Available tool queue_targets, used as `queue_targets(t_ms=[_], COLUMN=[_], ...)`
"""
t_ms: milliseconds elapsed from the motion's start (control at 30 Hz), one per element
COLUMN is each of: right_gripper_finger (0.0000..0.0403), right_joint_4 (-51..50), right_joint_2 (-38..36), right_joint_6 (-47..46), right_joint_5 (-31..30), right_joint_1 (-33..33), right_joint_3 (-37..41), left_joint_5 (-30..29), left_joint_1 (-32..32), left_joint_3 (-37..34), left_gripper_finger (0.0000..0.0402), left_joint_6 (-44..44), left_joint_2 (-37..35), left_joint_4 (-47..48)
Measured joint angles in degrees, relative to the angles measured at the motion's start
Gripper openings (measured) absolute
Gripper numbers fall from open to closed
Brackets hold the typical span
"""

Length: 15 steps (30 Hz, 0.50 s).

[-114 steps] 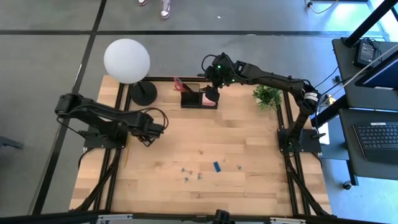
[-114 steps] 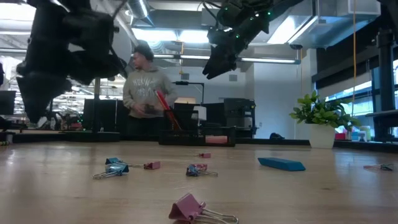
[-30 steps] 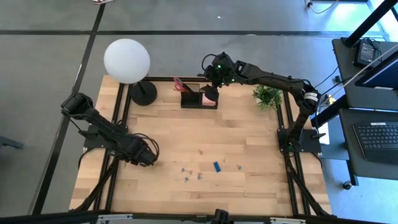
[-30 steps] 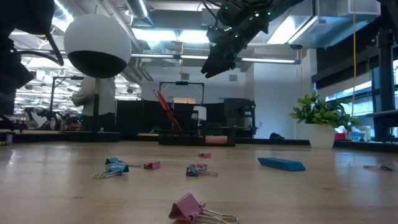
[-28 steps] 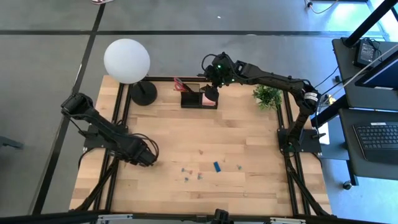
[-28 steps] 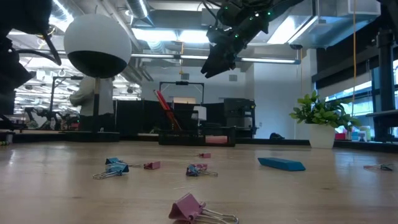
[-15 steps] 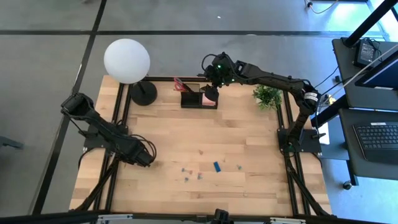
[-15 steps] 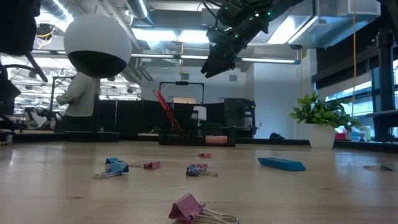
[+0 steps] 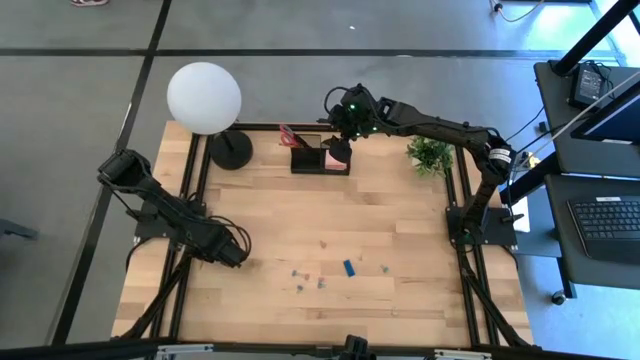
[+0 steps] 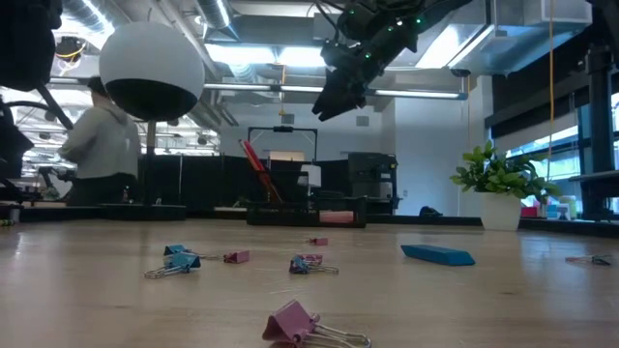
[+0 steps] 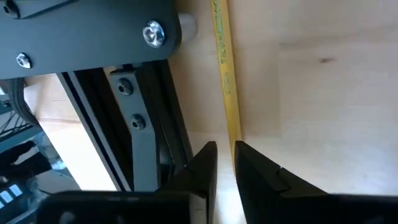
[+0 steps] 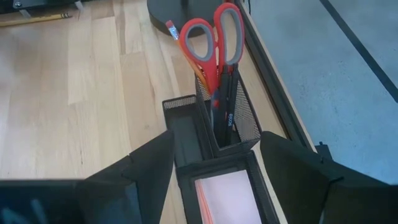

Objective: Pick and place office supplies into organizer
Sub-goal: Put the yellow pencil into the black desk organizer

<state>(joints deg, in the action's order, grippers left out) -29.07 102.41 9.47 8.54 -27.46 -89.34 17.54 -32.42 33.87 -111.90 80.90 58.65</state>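
Pencil pickup at the table's left edge

Your left gripper (image 11: 224, 163) has its jaws nearly pinching the pencil (image 11: 224, 74); finish closing, then lift toward the organizer (image 9: 320, 160).

Black mesh organizer (image 12: 221, 155) at the tabletop's far edge. Red-handled scissors (image 12: 214, 43) stand handles-up in its tall cup compartment with black pens (image 12: 225, 102); pink sticky-note pad (image 12: 227, 193) lies flat in the tray compartment beside it. Yellow wooden pencil (image 11: 225, 74) lies flat on the tabletop's left edge, next to the black frame rail. Blue block (image 10: 437, 254) lies flat on the near middle tabletop. Small binder clips (image 10: 179, 261), bluish and pink, scattered around it; one pink clip (image 10: 305, 327) nearest the low camera.
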Motion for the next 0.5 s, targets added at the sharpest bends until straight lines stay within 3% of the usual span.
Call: queue_targets(t_ms=[267,500], right_gripper_finger=[0.0242,0.0242], right_joint_4=[1.47,1.94], right_joint_2=[0.0,0.0], right_joint_6=[0.02,0.02], right_joint_5=[0.0,0.0], right_joint_1=[0.0,0.0], right_joint_3=[0.0,0.0], left_joint_5=[-0.61,-0.53], left_joint_1=[0.0,0.0], left_joint_3=[0.0,0.0], left_gripper_finger=[0.0005,0.0002], left_joint_6=[-4.22,-6.0], left_joint_2=[0.0,0.0], left_joint_4=[0.38,1.58])
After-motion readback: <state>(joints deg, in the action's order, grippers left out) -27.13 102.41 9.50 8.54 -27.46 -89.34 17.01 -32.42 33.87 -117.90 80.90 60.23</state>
